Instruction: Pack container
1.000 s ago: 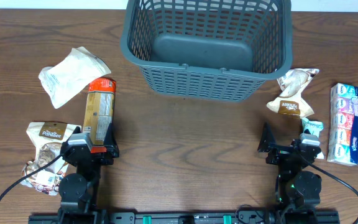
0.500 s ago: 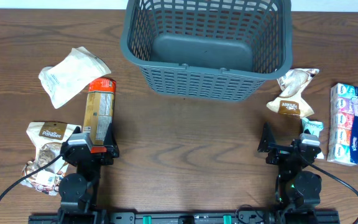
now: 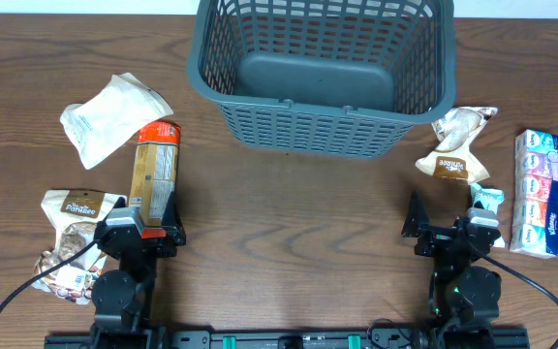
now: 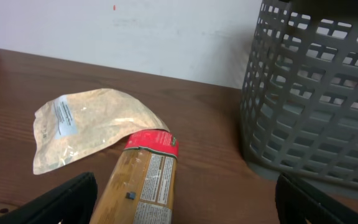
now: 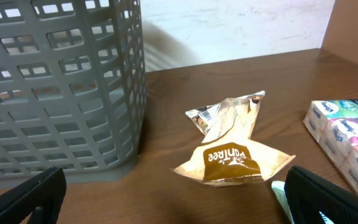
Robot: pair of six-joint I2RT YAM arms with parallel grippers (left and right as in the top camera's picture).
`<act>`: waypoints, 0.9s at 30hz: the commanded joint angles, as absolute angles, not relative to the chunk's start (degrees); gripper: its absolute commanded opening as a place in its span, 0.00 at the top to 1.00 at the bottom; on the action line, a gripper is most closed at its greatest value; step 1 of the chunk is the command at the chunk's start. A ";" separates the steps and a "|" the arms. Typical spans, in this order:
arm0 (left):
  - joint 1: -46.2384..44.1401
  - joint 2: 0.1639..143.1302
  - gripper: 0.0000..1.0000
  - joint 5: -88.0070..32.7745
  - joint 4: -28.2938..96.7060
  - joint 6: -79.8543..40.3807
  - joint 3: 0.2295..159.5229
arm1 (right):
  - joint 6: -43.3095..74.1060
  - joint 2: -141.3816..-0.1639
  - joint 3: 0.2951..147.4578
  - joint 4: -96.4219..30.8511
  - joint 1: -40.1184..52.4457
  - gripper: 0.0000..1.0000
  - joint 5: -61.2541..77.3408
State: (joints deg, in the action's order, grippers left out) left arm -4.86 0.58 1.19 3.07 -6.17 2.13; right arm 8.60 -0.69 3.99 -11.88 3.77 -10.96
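The container, a large dark grey lattice basket (image 3: 324,73), stands empty at the back centre; it also shows in the left wrist view (image 4: 319,93) and the right wrist view (image 5: 58,87). My left gripper (image 3: 141,231) is open and empty near the front left, with an orange packet with a red top (image 3: 153,167) (image 4: 143,183) lying between its fingers' line of sight. My right gripper (image 3: 450,231) is open and empty at the front right, just short of a brown Pantree packet (image 3: 456,145) (image 5: 232,149).
A pale packet (image 3: 112,116) (image 4: 82,124) lies at the back left. Another Pantree packet (image 3: 74,240) lies at the front left. A pack of tissues (image 3: 537,192) (image 5: 347,134) and a small teal packet (image 3: 486,199) lie at the right.
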 commanded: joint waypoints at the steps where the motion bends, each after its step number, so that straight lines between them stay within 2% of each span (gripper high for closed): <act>1: -4.51 0.23 0.13 0.60 4.21 -6.26 0.23 | 9.41 -0.38 3.73 -11.84 3.57 0.01 -9.85; 5: -4.51 0.23 0.13 0.58 4.21 -6.33 0.23 | 9.41 -0.38 3.73 -11.75 3.57 0.01 -9.63; 8: -4.51 0.23 0.13 0.56 4.29 -11.88 0.36 | 9.80 -0.38 3.73 -12.01 3.57 0.01 -9.04; 13: -4.51 0.58 0.13 -4.14 8.73 -15.81 4.08 | 17.41 -0.38 4.36 -12.23 3.57 0.01 -2.31; 18: -4.51 4.25 0.13 -4.54 18.39 -15.81 15.25 | 22.70 -0.49 9.15 -17.41 3.57 0.01 2.48; 27: -4.51 22.90 0.13 -7.31 31.40 -15.97 39.79 | 19.86 -10.04 28.18 -29.47 3.57 0.01 4.49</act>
State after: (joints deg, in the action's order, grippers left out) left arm -4.86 16.75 -4.34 29.10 -15.27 33.47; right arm 21.04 -5.43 21.52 -27.66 3.77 1.85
